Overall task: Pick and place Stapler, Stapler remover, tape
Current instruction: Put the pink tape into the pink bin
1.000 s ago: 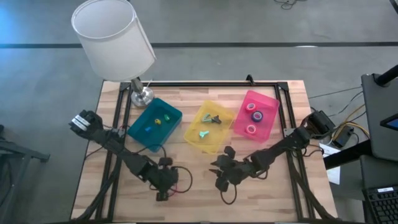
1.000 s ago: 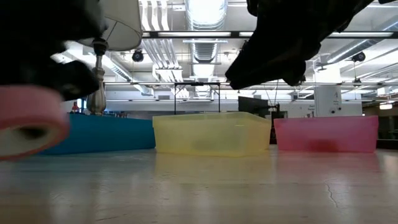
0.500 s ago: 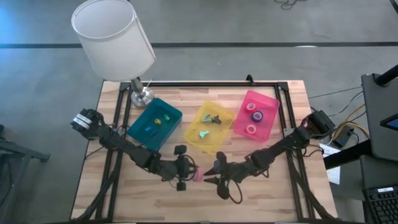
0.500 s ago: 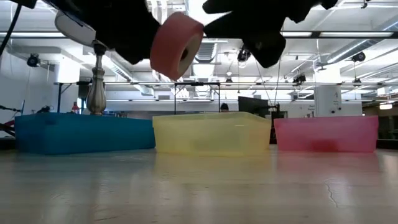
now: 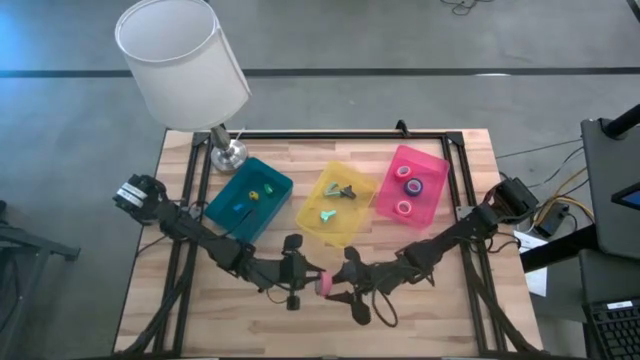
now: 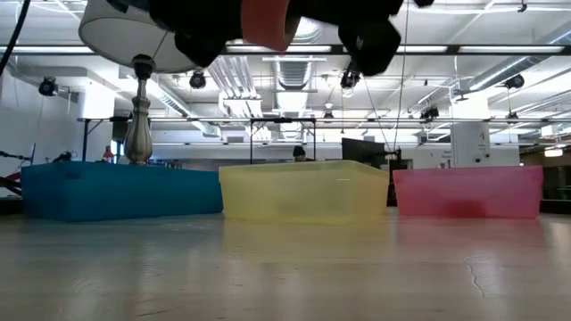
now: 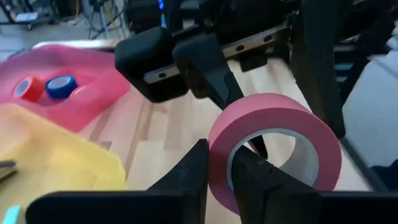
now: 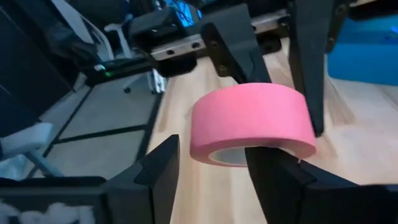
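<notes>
Looking down on the pale wooden table (image 5: 420, 310), we see both dark arms meeting near its front edge, with a pink roll of tape (image 5: 325, 284) held in the air between them. The left gripper (image 5: 303, 277) pinches the wall of that flat pink ring, one finger outside and one through the open centre, as the left wrist view shows (image 7: 273, 155). The right gripper (image 5: 343, 279) faces it from the other side with its two fingers spread apart, one on each side of the roll; in the right wrist view the roll (image 8: 252, 124) sits between them, but we cannot tell whether they touch it. From table height the roll (image 6: 265, 22) hangs well above the tabletop, in front of the bins.

Behind the arms we see three plastic bins in a row. The teal-blue bin (image 5: 280, 190) on the left holds small yellow and green items. The translucent yellow bin (image 5: 365, 190) in the middle holds three small objects, too small for us to name. The pink bin (image 5: 440, 165) on the right holds three small tape rolls: a red one (image 5: 403, 171), a blue-purple one (image 5: 414, 186) just beside it, and a pink one (image 5: 403, 208) nearer the front. A table lamp with a white drum shade (image 5: 180, 60) stands at the far left corner.
</notes>
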Available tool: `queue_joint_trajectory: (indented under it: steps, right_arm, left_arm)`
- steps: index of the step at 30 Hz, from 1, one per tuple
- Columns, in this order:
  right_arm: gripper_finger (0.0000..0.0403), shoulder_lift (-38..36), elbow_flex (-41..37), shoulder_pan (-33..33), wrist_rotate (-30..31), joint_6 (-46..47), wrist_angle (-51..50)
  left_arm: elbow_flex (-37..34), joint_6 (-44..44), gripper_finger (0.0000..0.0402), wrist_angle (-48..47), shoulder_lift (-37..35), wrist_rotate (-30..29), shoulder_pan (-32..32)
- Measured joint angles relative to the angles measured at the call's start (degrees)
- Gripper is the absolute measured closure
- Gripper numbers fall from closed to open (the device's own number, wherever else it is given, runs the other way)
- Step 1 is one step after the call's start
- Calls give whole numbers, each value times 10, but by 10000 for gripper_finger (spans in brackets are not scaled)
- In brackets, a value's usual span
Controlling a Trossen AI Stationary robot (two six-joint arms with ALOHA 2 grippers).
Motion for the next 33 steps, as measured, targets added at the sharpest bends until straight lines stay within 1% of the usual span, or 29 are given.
queue_joint_trajectory:
  steps: [5,9,13,17,23,26,30,33]
  right_arm:
    - [219,0,0,0,2,-11,22]
    - [227,0,0,-1,8,-19,24]
    - [250,0,0,-1,30,-19,20]
    - [286,-1,1,-1,46,-19,7]
    - [335,-1,1,-1,45,-19,5]
    - [345,-1,1,-1,45,-19,2]
    - [344,-1,1,-1,45,-19,-2]
    - [344,-1,1,-1,46,-19,-3]
  left_arm:
    - [0,20,346,36,0,-3,2]
    - [0,25,344,42,0,-28,1]
    - [0,23,343,45,0,-32,2]
    - [0,11,342,42,1,-32,2]
    - [-5,-16,342,44,1,-33,3]
    - [-5,-16,342,44,1,-32,3]
    - [-5,-8,338,42,1,-31,3]
    - [-5,-7,328,40,1,-31,3]
